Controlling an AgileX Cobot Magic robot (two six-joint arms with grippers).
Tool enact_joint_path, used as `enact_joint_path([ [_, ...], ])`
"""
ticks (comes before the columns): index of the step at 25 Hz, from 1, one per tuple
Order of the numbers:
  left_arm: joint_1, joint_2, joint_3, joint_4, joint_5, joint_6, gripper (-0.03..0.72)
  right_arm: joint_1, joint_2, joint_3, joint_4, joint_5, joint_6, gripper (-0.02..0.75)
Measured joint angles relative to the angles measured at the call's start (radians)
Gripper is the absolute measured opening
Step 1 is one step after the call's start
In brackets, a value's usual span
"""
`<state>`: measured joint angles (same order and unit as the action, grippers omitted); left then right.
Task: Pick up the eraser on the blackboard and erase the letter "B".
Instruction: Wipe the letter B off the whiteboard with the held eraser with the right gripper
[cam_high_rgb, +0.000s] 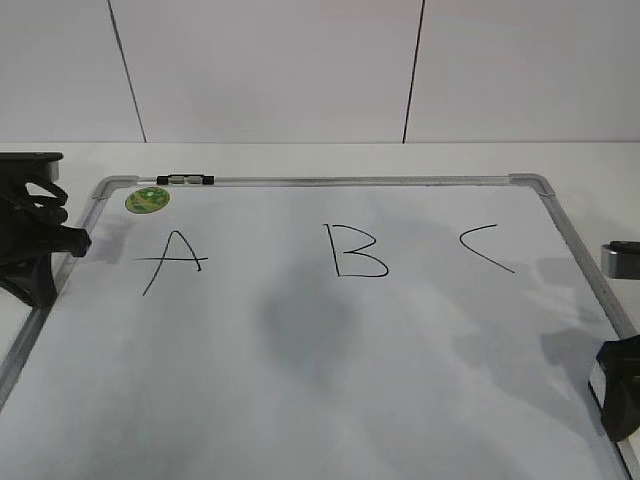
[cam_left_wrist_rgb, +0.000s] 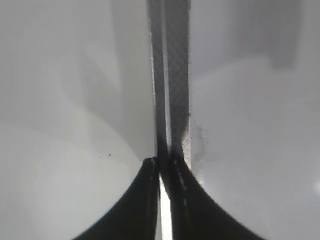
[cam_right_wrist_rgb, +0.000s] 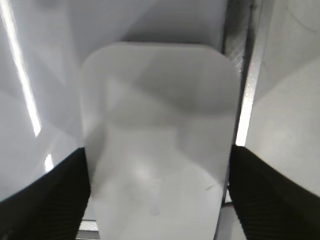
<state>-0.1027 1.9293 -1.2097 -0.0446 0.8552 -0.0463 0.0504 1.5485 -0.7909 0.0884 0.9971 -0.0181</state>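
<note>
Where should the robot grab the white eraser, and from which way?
By its two long straight sides, coming down from above. The eraser lies flat by the blackboard frame, and the right gripper already has its jaws on both sides of it, though whether they touch it is unclear.

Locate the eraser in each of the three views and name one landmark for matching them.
Exterior view: the eraser is at the far right edge, only partly in frame.
Left wrist view: not in it.
Right wrist view: the eraser fills the centre, between the right gripper fingers.
Shared landmark: the blackboard frame.
</note>
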Motion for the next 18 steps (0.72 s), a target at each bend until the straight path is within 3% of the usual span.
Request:
enact_joint_path([
  [10,0.0,0.0,0.0,0.0,0.0,0.0,0.024,0.0,0.0,0.0,-0.009,-0.002,0.006,0.597],
  [18,0.0,0.0,0.0,0.002,0.0,0.0,0.024,0.0,0.002,0.0,-0.006,-0.002,0.034,0.597],
])
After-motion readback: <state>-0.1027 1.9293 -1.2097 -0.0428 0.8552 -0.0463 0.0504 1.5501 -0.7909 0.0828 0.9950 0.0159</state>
